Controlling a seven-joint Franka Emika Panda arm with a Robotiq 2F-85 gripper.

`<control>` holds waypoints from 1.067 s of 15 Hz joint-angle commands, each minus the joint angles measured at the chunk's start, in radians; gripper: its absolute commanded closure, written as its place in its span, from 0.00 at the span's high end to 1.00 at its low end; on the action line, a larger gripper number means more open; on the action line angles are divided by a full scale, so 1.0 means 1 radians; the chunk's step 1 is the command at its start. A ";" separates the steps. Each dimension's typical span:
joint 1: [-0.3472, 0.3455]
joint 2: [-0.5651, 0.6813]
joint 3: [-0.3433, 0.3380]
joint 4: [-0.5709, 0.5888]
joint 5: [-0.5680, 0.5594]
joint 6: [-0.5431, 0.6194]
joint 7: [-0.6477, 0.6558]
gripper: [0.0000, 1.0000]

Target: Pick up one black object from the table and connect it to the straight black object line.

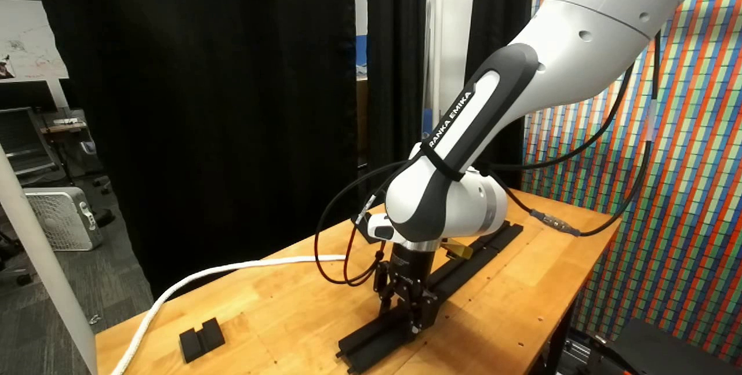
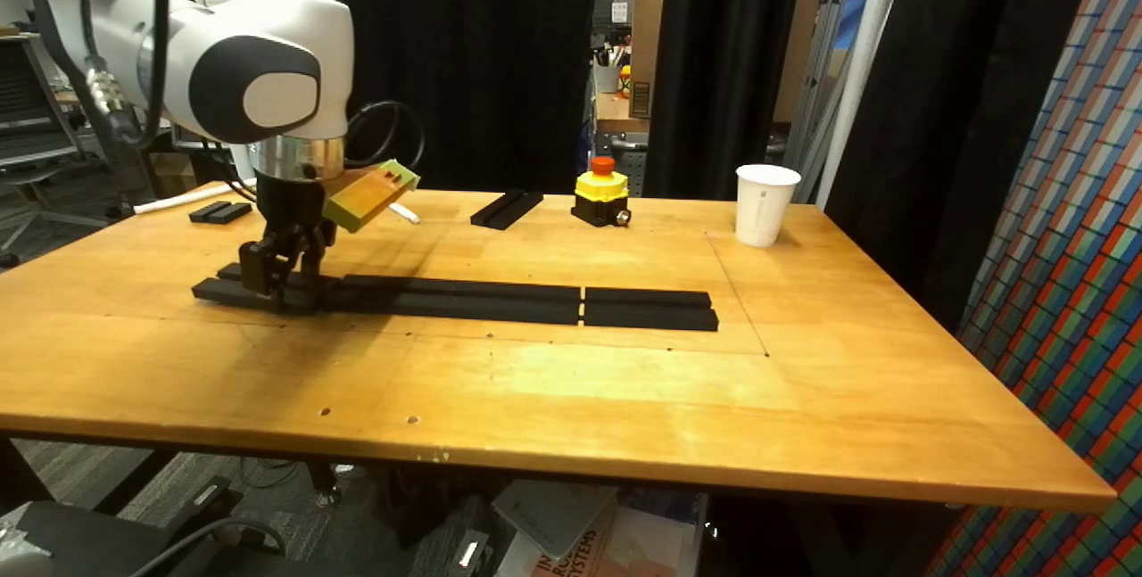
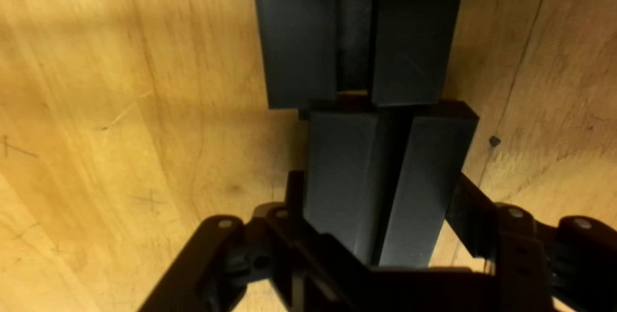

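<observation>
Nearest the wrist camera, the gripper grasps a short grooved black bar by both long sides. The bar is at one end of the long black rail, slightly skewed and shifted sideways against it; whether the two are joined I cannot tell. In an exterior view that is the rail's left end, and the rail runs across the tabletop roughly in line with its near edge.

The wood is light and grained, with small dark holes, thin drawn lines and a thick pale edge. Towards the far edge stand a red-and-yellow push button and, left of it, another black piece; near the far right corner is a white paper cup. In an exterior view a small black block lies near the left corner, with a white cable between it and that corner.

Around hang black curtains, beside a panel of multicoloured rectangles; a white box fan stands on grey carpet.

The white arm reads "RANKA EMIKA", starting at a black strap. Below the tabletop a printed cover shows "SYSTEMS". The cup's mark is too small to read; handwriting on a whiteboard is too faint.
</observation>
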 commanded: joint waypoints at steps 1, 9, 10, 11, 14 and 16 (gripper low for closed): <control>-0.005 -0.024 -0.007 0.007 0.015 -0.034 -0.039 0.47; 0.002 -0.019 -0.013 0.028 0.013 -0.042 -0.044 0.47; 0.002 -0.017 -0.014 0.032 0.011 -0.043 -0.043 0.47; 0.002 -0.016 -0.015 0.034 0.010 -0.043 -0.043 0.47; 0.002 -0.012 -0.017 0.039 0.009 -0.044 -0.044 0.47; 0.001 -0.011 -0.017 0.039 0.011 -0.044 -0.046 0.47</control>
